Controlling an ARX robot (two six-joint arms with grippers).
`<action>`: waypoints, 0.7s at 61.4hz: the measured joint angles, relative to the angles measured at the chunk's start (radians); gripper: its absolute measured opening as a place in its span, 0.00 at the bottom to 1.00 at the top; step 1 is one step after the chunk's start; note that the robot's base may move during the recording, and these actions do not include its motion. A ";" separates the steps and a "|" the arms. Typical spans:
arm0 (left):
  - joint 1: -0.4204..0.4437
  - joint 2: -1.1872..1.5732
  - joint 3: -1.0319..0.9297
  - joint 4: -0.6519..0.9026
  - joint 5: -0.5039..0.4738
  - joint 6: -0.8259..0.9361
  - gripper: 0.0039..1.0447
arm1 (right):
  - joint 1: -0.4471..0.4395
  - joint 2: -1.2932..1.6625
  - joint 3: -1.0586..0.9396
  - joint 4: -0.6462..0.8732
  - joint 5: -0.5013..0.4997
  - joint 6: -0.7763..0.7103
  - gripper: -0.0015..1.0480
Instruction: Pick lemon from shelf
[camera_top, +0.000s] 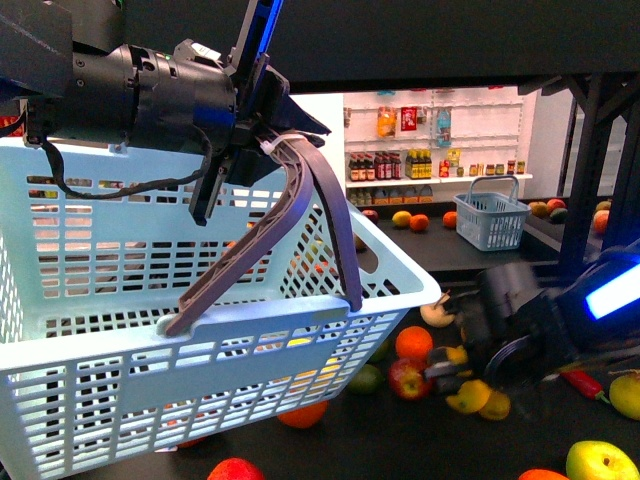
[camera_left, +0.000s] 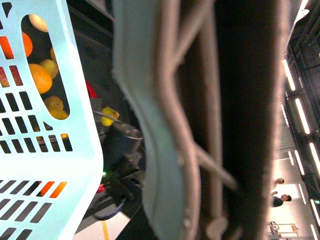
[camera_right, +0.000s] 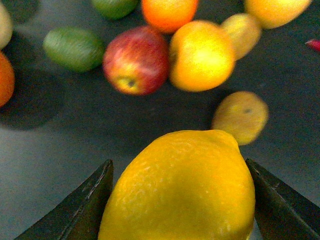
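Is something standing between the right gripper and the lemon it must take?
Nothing visible. The lemon sits between the right gripper's fingers, which lie against both its sides. The red apple and the orange lie beyond it on the shelf, not in the gap.

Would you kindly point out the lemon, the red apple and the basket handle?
lemon (camera_right: 180, 190): right wrist view, centre of peel.
red apple (camera_right: 136, 60): right wrist view, its front face.
basket handle (camera_top: 250, 242): front view, its sloping arm.
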 joint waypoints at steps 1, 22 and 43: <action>0.000 0.000 0.000 0.000 0.000 0.000 0.08 | -0.007 -0.012 -0.009 0.003 -0.002 -0.001 0.68; 0.000 0.000 0.000 0.000 0.000 -0.001 0.08 | -0.095 -0.443 -0.253 0.023 -0.157 0.077 0.68; 0.000 0.000 0.000 0.000 0.000 -0.002 0.08 | 0.010 -0.769 -0.375 0.043 -0.314 0.280 0.68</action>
